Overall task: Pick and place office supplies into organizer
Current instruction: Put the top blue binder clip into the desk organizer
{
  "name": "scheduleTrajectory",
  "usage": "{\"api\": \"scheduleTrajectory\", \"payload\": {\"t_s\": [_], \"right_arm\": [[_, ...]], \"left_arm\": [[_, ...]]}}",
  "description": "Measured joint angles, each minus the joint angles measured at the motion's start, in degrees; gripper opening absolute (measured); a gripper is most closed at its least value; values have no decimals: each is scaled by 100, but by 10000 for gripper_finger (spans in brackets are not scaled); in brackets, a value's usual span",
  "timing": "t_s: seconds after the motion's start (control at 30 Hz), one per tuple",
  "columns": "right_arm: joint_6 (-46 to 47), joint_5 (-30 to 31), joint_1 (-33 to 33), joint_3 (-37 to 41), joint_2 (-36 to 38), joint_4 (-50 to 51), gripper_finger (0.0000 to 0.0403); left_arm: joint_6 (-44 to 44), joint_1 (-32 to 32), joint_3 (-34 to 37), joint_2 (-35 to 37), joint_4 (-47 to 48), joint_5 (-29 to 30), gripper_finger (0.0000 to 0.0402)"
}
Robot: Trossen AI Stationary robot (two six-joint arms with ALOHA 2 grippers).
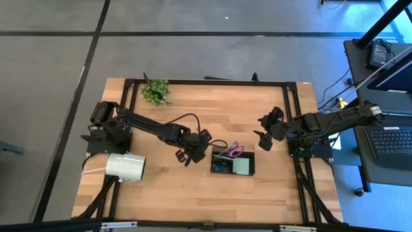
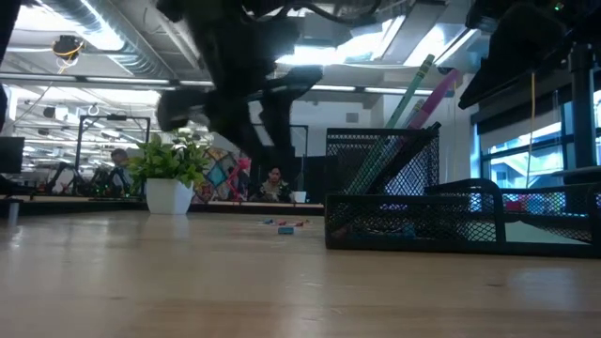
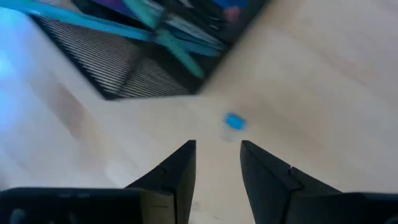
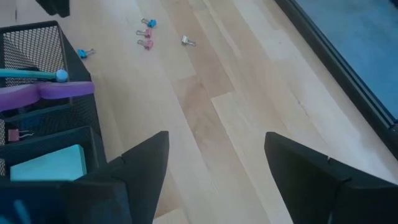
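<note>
The black mesh organizer (image 1: 232,162) stands at the table's middle right. It holds purple-handled scissors (image 1: 234,151), a pale green sticky-note pad (image 1: 243,167) and a teal pen (image 4: 31,73). My left gripper (image 1: 193,149) hovers just left of the organizer, open and empty. A small blue clip (image 3: 234,122) lies on the wood just ahead of its fingertips. My right gripper (image 1: 264,139) is partly open and empty, right of the organizer. Several small blue, pink and silver clips (image 4: 148,34) lie loose on the table beyond the organizer; they also show in the low view (image 2: 286,225).
A big white roll (image 1: 125,166) lies at the table's left by the left arm's base. A small green plant (image 1: 156,90) in a white pot stands at the far edge. Bare wood lies near the front edge (image 1: 206,200). People sit in the room behind (image 2: 272,183).
</note>
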State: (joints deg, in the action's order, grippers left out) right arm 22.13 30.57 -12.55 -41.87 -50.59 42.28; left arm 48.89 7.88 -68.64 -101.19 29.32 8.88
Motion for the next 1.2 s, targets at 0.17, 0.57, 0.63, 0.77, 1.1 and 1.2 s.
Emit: {"api": "scheduleTrajectory", "payload": {"t_s": [0.17,0.57,0.63,0.77,1.1,1.2], "right_arm": [[11,0,1,0,0,-1,268],[20,0,0,0,0,-8,268],[24,0,0,0,0,-11,268],[146,37,1,0,-2,-13,268],[310,133,0,0,0,-9,268],[323,136,2,0,-1,-9,268]], "left_arm": [[438,-230,0,-54,-299,-155,119],[2467,-476,87,-130,-134,-1266,119],[2741,-494,88,-190,-65,-1408,122],[2793,-501,92,-316,-140,-1440,140],[3074,-593,92,-592,-268,-1305,185],[3043,-668,92,-592,-287,-1302,183]]}}
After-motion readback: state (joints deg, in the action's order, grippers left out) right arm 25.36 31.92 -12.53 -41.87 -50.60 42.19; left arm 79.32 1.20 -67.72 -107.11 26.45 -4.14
